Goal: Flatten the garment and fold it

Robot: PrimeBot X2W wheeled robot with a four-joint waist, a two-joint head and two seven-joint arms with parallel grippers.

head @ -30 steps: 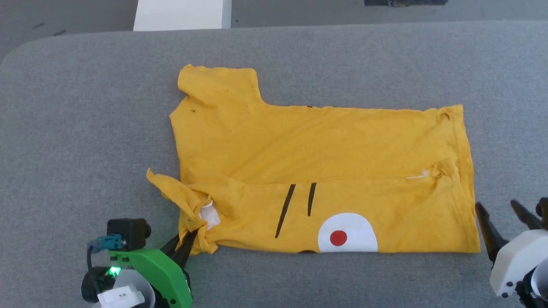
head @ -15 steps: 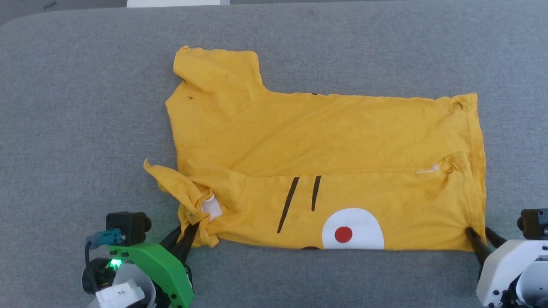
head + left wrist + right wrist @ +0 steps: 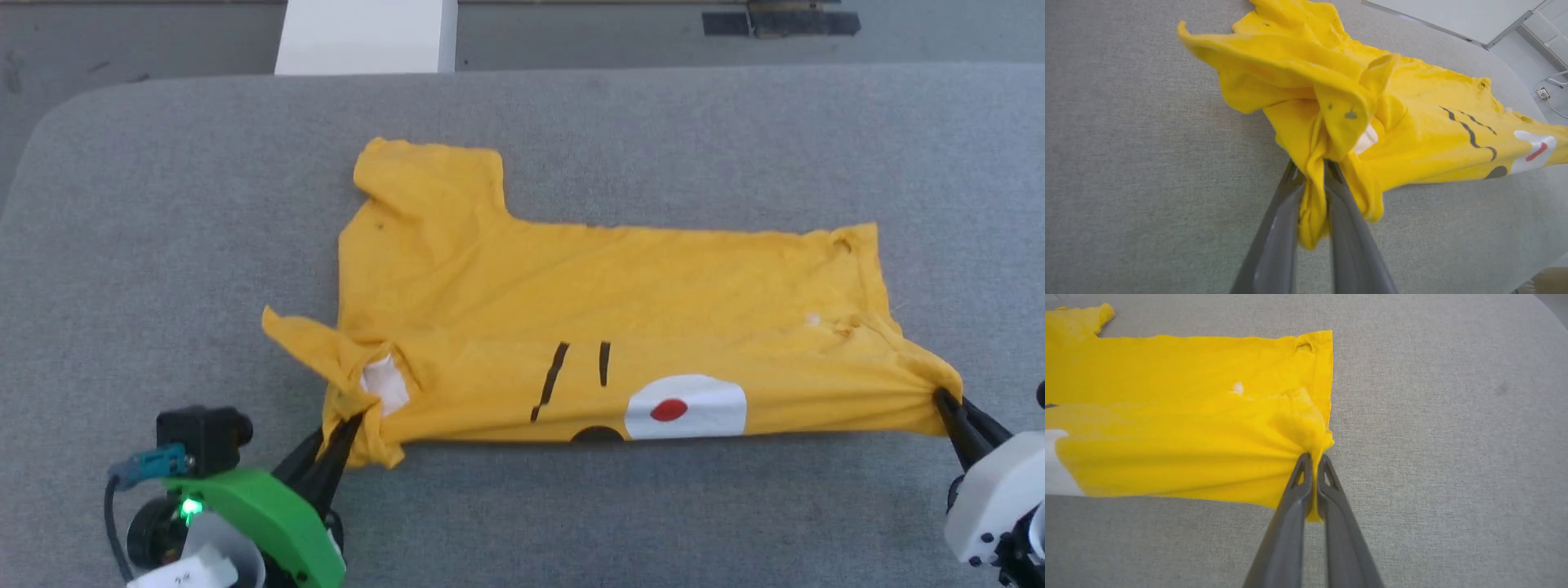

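Looking down on a big grey table [image 3: 163, 204] and seeing a yellow shirt [image 3: 571, 278] lying across the middle of it, neck end to the left, bottom hem to the right.

Judging the flattening as mostly done: lying smooth nearly all over, showing just soft wrinkles. Judging the folding as only begun: showing a near strip [image 3: 775, 384] turned over onto the rest, picture side up, along one long line. Leaving a far sleeve [image 3: 433, 175] poking out past the far edge, not tucked in yet, and a small flap [image 3: 298, 335] sticking out at the near left.

Pinching the near left corner, by the neck, with the left gripper [image 3: 347, 425], jaws clenched on a thick bunch of yellow cloth. Pinching the near right corner, at the hem, with the right gripper [image 3: 947, 400], jaws squeezed tight on a thin bit of cloth. Stretching the near edge between the two, making little pull lines by the right corner.

Probably needing next: carrying that near edge over, tucking the sleeve in, then folding end to end into a small neat pile.

Showing small things too: a white patch [image 3: 686, 407] with a red dot, two black stripes [image 3: 559, 371], a white tag [image 3: 384, 384] at the neck, a tiny hole [image 3: 841, 242] near the far right corner.
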